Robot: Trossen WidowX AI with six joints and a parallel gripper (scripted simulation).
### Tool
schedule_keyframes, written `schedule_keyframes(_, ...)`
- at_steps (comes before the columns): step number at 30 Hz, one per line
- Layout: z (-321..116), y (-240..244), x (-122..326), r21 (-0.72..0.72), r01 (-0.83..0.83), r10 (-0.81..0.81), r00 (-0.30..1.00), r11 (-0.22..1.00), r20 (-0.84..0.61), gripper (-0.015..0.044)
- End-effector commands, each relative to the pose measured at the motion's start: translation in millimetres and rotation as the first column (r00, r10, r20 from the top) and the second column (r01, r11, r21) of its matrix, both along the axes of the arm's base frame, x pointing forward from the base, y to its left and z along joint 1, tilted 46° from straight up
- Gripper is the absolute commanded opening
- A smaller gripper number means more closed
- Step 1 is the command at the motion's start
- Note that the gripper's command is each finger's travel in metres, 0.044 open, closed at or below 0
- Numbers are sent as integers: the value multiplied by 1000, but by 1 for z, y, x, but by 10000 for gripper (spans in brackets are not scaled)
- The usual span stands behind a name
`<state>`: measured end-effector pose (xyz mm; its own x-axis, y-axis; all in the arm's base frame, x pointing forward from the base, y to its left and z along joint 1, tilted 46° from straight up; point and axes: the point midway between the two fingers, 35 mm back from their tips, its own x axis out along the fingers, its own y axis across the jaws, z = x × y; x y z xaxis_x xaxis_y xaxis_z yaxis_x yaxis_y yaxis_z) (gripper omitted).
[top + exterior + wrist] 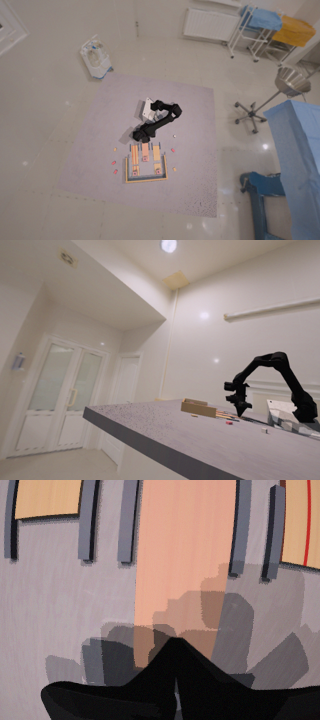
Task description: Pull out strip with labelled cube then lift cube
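Red-lined, the leftmost strip (134,155) (296,520) from overhead lies in two pieces, with a pink cube (134,173) on its six-o'clock piece. Next, the salmon strip (145,149) (185,555) is unbroken, its own marked cube (145,158) riding at its six-o'clock end. The tool (145,141) (240,415) (175,643) is clenched on nothing, tips over that strip's twelve-o'clock end; whether they touch it, I can't tell. Rightmost, the plain yellow strip (156,152) (48,497) is split, a third cube (158,171) at six o'clock.
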<state>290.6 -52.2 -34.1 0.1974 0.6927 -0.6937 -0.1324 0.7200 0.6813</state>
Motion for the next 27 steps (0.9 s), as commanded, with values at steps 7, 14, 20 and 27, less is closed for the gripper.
schedule_keyframes(7, -7, 6, -20, 1, -16, 16, 1000, 1000, -26, 0)
schedule_keyframes(14, -10, 6, -31, 1, -16, 16, 1000, 1000, -27, 0)
schedule_keyframes(20, -12, 6, -41, 1, -16, 16, 999, 1000, -27, 0)
schedule_keyframes(27, -14, 7, -51, 1, -16, 16, 999, 1000, -28, 0)
